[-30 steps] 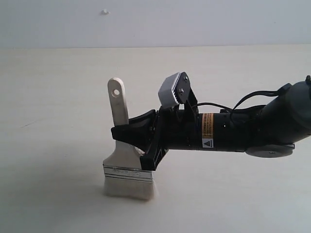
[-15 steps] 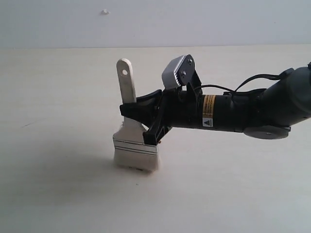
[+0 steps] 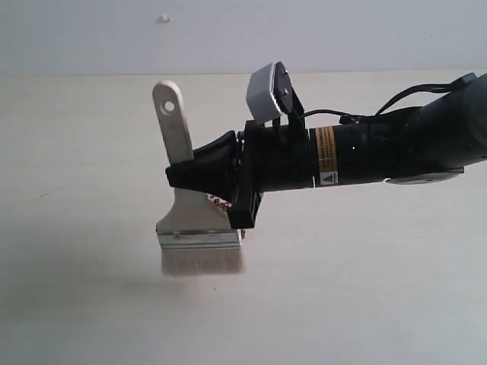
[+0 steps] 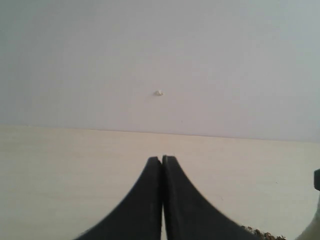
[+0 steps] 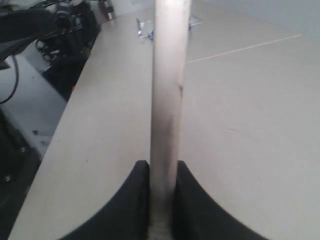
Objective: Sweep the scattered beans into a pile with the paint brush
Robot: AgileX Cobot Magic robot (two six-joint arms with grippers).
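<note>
The paint brush (image 3: pixel 194 224) stood upright over the table (image 3: pixel 84 190), its handle clamped between the right gripper's (image 3: pixel 176 176) fingers. Its blurred bristles pointed down, at or just above the table. A few beans (image 3: pixel 218 201) lay on the table. The left gripper (image 4: pixel 161 162) was closed tight on nothing.

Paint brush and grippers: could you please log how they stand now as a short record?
paint brush: upright, slightly tilted, bristles down over the table
right gripper: jaws shut on the brush handle
left gripper: jaws shut, empty
beans: a few glimpsed by the brush
bristle contact with table: cannot tell
</note>
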